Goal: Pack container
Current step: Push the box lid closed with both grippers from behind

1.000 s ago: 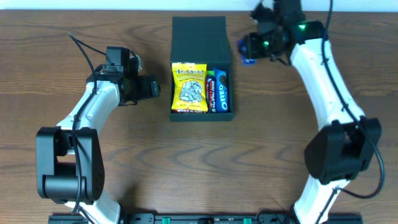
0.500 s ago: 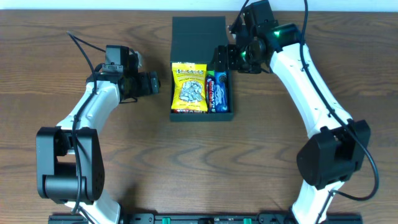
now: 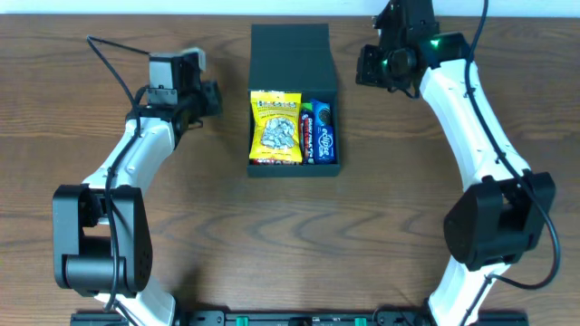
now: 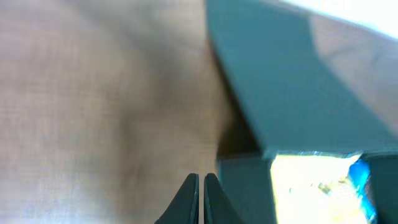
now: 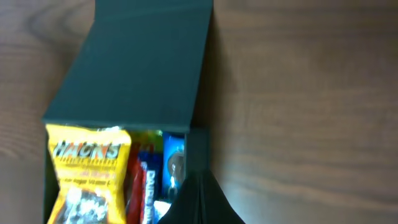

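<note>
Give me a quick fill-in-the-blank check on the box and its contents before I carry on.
The container has its flap lid ____. The yellow packet lies inside it, on the side nearer the ____ arm. The Oreo pack has a ____ wrapper. The left tool has its jaws ____, gripping nothing.
Missing words: open; left; blue; shut.

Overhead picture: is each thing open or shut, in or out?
container: open, lid flap laid back flat.
yellow Hacks packet: lying flat inside the container, left side.
dark-and-red bar: inside, in the middle.
blue Oreo pack: inside, along the right wall.
left pincer: shut, empty.
right pincer: shut, empty.
</note>
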You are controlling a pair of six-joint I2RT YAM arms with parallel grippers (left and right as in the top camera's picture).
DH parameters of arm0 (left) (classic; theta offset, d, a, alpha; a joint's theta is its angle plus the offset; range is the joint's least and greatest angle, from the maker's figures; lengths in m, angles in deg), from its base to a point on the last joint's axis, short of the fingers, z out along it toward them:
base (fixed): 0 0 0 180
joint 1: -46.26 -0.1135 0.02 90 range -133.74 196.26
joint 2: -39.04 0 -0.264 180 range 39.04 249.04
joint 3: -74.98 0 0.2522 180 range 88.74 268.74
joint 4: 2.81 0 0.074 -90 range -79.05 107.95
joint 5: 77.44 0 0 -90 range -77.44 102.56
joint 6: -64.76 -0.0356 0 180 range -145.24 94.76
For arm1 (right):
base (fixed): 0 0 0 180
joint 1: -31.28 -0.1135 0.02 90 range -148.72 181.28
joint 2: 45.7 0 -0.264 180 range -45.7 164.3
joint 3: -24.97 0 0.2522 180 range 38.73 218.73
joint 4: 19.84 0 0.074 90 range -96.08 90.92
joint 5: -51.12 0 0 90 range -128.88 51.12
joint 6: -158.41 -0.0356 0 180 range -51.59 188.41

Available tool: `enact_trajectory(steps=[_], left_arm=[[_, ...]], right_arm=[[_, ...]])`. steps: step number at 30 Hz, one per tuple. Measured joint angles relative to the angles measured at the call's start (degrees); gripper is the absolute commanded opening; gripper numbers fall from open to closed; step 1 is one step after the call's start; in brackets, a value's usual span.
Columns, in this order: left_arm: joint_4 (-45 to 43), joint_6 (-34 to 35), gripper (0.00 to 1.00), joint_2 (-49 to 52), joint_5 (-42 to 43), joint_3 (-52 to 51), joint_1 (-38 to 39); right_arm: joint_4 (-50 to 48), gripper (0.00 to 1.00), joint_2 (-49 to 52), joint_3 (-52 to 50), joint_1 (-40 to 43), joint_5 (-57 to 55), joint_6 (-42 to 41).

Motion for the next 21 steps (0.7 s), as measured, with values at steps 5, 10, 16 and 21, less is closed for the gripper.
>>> enact_trajectory(steps=[5,10,16,21], left_arm=[[-7.13,2.05,0.06,0.52,2.62,0.17,-0.44],[-5.42,6.08,0.06,8.79,7.06,7.34,-3.15],[10.84,8.33,0.06,23.85,11.10,27.69,-4.42],[21.73,8.90,0.06,33.55,12.85,42.69,-3.30]], right_arm=[[-4.63,0.01,4.11,-0.98,0.61,4.22,0.15],[-11.04,0.01,12.07,-1.51,3.37,12.48,-1.44],[-18.25,0.01,17.18,-1.73,6.34,19.50,-5.38],[-24.28,0.01,21.70,-1.73,6.95,26.08,-9.84]])
